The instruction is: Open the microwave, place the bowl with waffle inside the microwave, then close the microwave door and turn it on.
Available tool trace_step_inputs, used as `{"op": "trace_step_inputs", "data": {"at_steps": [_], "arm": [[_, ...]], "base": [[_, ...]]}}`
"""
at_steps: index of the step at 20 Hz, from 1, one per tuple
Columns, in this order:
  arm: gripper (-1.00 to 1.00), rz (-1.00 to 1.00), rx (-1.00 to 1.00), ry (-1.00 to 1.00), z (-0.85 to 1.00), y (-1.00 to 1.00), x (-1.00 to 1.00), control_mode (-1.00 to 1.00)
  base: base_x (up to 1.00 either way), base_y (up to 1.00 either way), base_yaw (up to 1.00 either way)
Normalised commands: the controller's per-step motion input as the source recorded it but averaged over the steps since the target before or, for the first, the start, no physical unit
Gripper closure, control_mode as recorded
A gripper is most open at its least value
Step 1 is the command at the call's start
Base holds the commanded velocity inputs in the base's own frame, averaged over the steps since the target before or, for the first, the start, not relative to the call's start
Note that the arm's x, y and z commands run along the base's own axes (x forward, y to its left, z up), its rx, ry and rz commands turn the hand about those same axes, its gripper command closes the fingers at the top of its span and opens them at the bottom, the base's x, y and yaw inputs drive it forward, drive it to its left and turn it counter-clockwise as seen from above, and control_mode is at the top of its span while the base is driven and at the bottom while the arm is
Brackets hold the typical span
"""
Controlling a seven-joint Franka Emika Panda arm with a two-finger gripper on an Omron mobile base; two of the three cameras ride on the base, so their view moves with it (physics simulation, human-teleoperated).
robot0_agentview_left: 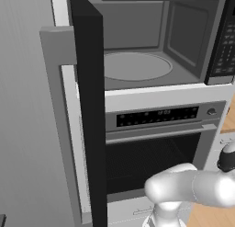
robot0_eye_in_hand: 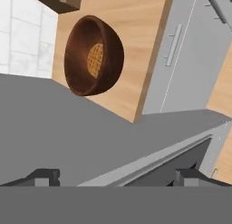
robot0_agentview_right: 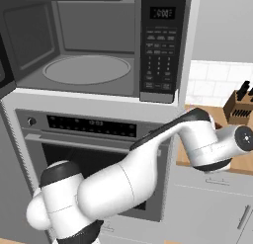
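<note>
The small round reddish-brown wooden bowl (robot0_eye_in_hand: 94,55) sits upper left in the hand view on the light wood counter (robot0_eye_in_hand: 136,46), its mouth facing left with the golden gridded waffle (robot0_eye_in_hand: 95,60) inside. The two-finger gripper (robot0_eye_in_hand: 115,177) is spread wide, holding nothing. The black microwave door (robot0_agentview_left: 89,106) stands swung open, edge-on and vertical, left of the grey microwave (robot0_agentview_left: 151,47) cavity.

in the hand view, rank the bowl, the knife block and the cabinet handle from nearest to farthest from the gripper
From the gripper, jaws open:
1. cabinet handle, on the grey cabinet front beside the counter, and bowl, with the waffle, on the wooden counter: too close to call.
2. knife block, beyond the bowl at the frame edge.
</note>
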Motion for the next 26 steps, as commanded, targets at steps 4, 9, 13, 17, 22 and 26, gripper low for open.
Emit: {"op": "trace_step_inputs", "data": {"at_steps": [4, 9, 13, 17, 22, 26], "arm": [[-1.0, 0.0, 0.0, -0.05, -0.6, -0.04, 0.25, -1.0], [-1.0, 0.0, 0.0, -0.08, -0.58, 0.0, 0.1, -1.0], [-1.0, 0.0, 0.0, 0.0, -0.46, 0.0, 0.31, -1.0], [-1.0, 0.0, 0.0, 0.0, -0.25, 0.0, 0.57, -1.0], [-1.0, 0.02, 0.0, -0.02, -0.01, -0.05, 0.49, -1.0], [-1.0, 0.01, 0.0, -0.03, -0.08, -0.12, 0.25, -1.0]], "base": [[0.0, 0.0, 0.0], [0.0, 0.0, 0.0], [0.0, 0.0, 0.0], [0.0, 0.0, 0.0], [0.0, 0.0, 0.0], [0.0, 0.0, 0.0]]}}
